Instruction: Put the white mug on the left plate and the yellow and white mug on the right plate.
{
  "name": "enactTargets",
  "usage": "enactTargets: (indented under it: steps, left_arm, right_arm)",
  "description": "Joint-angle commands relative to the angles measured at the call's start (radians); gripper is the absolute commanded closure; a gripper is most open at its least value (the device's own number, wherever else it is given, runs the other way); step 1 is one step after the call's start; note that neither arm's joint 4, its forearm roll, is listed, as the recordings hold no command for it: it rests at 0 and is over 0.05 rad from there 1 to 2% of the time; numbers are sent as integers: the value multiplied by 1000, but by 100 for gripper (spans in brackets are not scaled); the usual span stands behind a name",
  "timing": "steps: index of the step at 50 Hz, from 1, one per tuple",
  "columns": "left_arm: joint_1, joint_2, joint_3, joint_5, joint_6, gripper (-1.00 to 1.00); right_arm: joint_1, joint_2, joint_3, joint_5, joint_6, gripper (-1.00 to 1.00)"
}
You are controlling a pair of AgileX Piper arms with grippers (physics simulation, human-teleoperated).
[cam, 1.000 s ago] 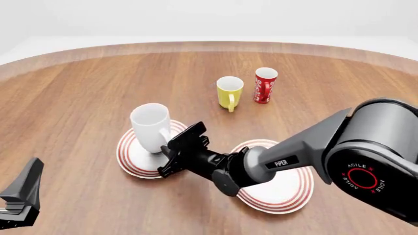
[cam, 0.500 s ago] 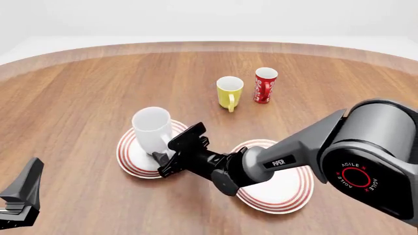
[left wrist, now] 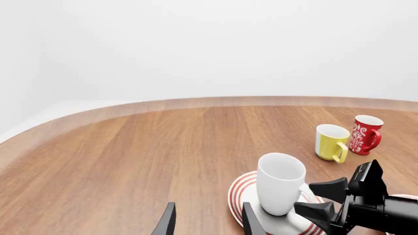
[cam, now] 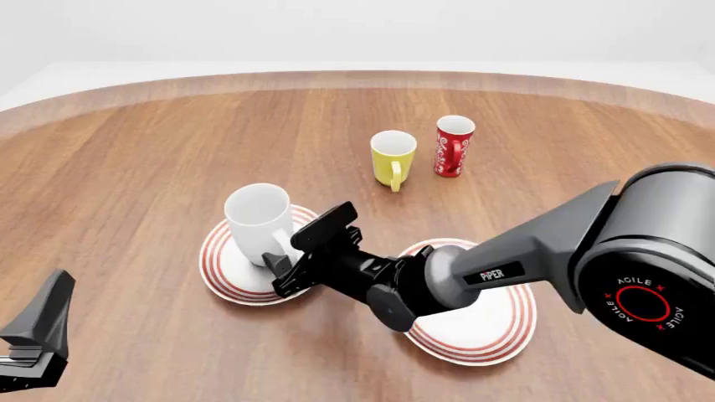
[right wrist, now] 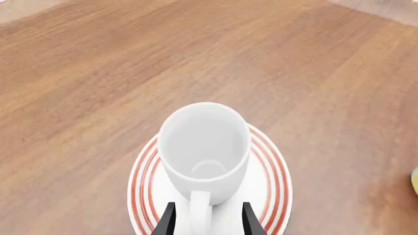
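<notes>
1. Wood-grain surface (cam: pixel 146 142) with a curved far edge, set against a plain pale backdrop.
2. The white mug (cam: pixel 261 223) stands upright on the left plate (cam: pixel 223 266), which lies toward the near edge, left of the middle.
3. The right gripper (cam: pixel 293 255) reaches across from the right; its fingers are apart, one on each side of the mug's handle, as the right wrist view shows (right wrist: pixel 201 215). They do not touch the handle.
4. The right plate (cam: pixel 491 322) lies beside the left plate, nearer the right edge, partly covered by the right arm.
5. The yellow and white mug (cam: pixel 393 157) stands upright on the bare wood toward the far edge, well apart from both plates, handle turned toward the near edge.
6. A red cup (cam: pixel 453 146) with white markings stands just beside the yellow mug, on its right.
7. The left gripper (left wrist: pixel 207 224) sits low at the near left corner, its fingers apart and holding nothing.
</notes>
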Motion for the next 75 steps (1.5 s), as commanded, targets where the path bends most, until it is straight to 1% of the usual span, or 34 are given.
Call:
enactTargets:
  steps: [1, 16, 28, 36, 47, 55, 60, 75]
  left_arm:
    - [0, 0, 0, 0, 0, -100]
    - [0, 0, 0, 0, 0, -100]
    - [0, 0, 0, 0, 0, -100]
    - [0, 0, 0, 0, 0, -100]
    - [0, 0, 0, 0, 0, -100]
    - [0, 0, 0, 0, 0, -100]
    - [0, 0, 0, 0, 0, -100]
    - [0, 0, 0, 0, 0, -100]
  right_arm:
    - [-4, -61, 37, -2, -5, -100]
    - [-9, -234, 136, -7, -11, -100]
    - [-18, -337, 180, 0, -11, -100]
    - [-41, -409, 207, 8, -16, -100]
    - [-116, -510, 253, 12, -29, -100]
    - [-164, -549, 269, 12, -38, -100]
    - [-212, -578, 279, 13, -43, -100]
    - [-294, -593, 291, 3, -52, -100]
